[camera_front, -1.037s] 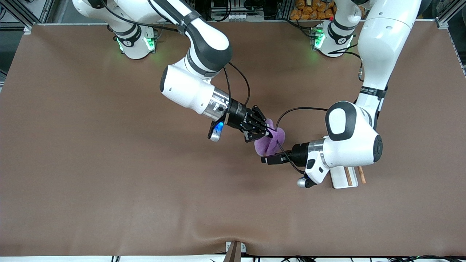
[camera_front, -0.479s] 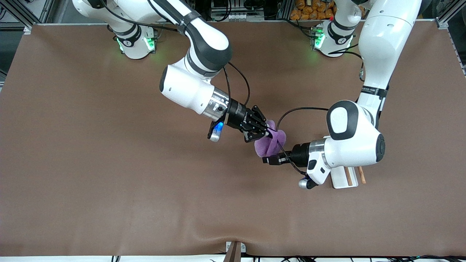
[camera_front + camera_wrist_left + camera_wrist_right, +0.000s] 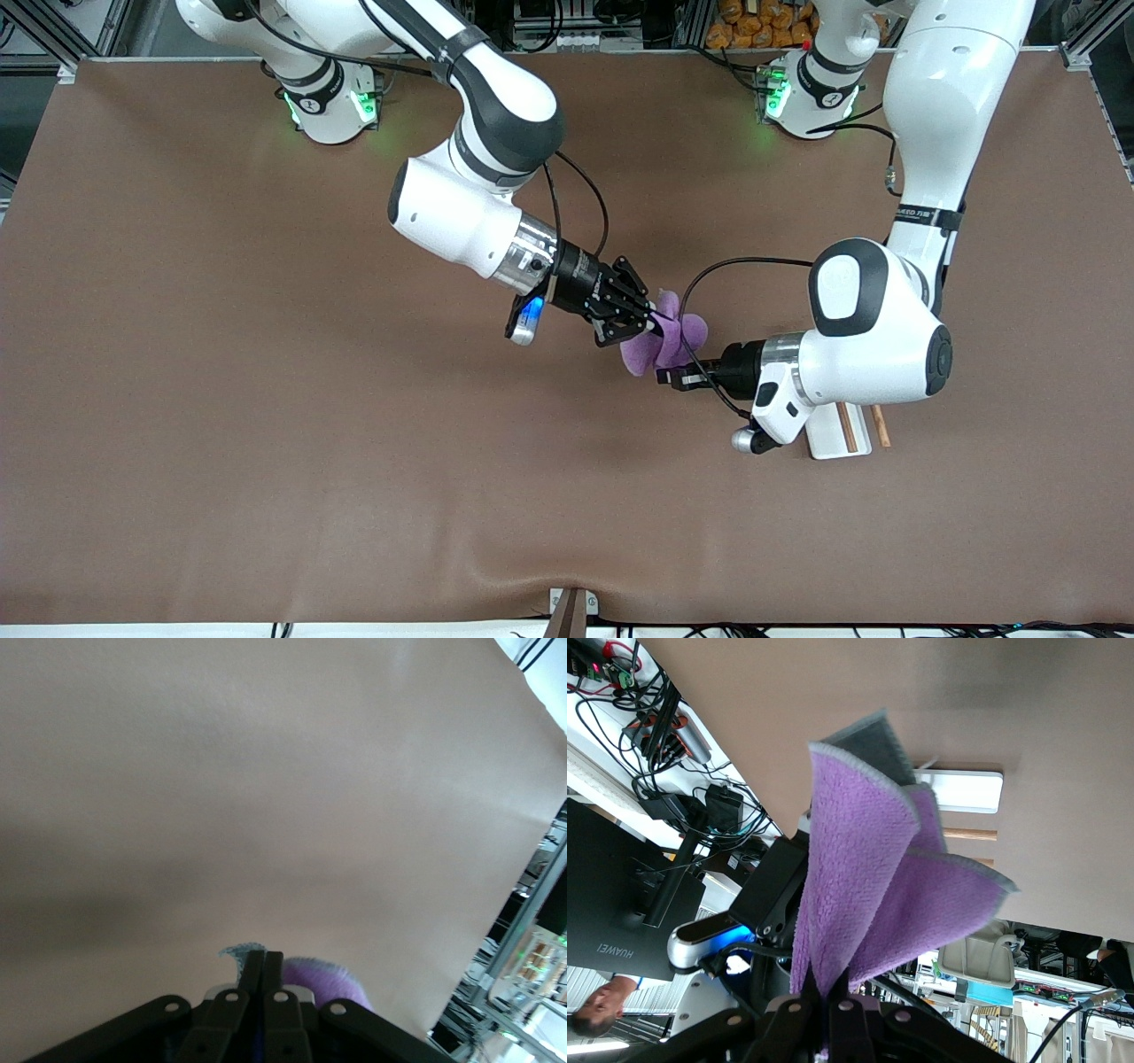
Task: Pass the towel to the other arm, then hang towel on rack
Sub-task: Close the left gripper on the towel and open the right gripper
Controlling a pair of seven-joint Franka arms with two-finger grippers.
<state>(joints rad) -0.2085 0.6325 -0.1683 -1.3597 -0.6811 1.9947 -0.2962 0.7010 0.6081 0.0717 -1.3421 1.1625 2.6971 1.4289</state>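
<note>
**Both grippers pinched on the towel above the brown table**

Brown matting covers the table (image 3: 266, 443) you are working over, smooth apart from a soft ridge along the edge nearest the front camera. Along the table's upper edge in the front view you can see metal framing, cables and some orange items.

Take the towel (image 3: 666, 341) as your landmark. It is a small purple cloth with a fuzzy pile and a pale grey hem, bunched into upright folds and held off the table near its middle. From the right arm's end, the right gripper (image 3: 653, 324) meets it with its fingers pressed together on the towel's upper folds; in the right wrist view you see the folds (image 3: 868, 895) fan out from the closed fingertips. From the left arm's end, the left gripper (image 3: 666, 376) is likewise clamped on the towel's lower edge, fingers together.

Past the towel, toward the left arm's end, the rack (image 3: 842, 432) sits on the table, largely hidden under the left arm, with a white base and two brown rods showing.
</note>
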